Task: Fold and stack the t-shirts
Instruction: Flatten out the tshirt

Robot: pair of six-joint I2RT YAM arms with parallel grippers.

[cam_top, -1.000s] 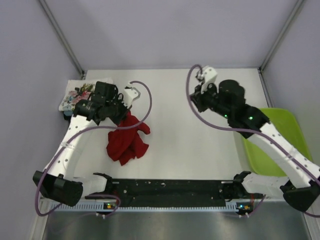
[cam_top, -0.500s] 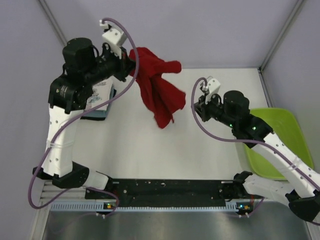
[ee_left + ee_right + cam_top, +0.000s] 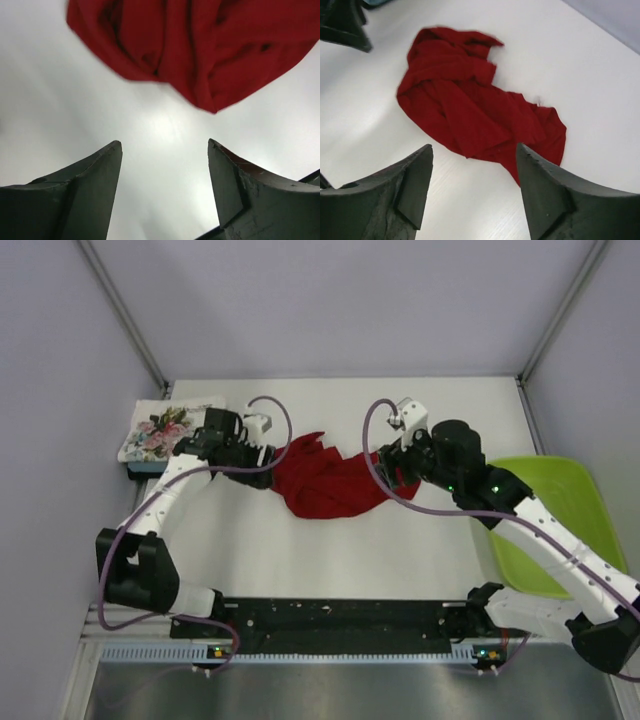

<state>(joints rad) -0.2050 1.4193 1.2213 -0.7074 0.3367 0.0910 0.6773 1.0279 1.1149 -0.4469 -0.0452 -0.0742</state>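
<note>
A deep red t-shirt lies crumpled on the white table between the two arms; it also shows as a heap in the right wrist view and fills the top of the left wrist view. My left gripper sits at the shirt's left edge, open, with bare table between its fingers. On the shirt's right side, my right gripper is open too, hovering well above the cloth. A folded white t-shirt with pink floral print rests on a small stack at the far left.
A lime-green plastic tray stands at the right edge under the right arm. Metal frame posts rise at the back corners. The black rail with the arm bases runs along the near edge.
Half a second ago the left gripper held the red shirt high in the air. Now the shirt lies on the table, both grippers have opened, and both arms have come lower.
</note>
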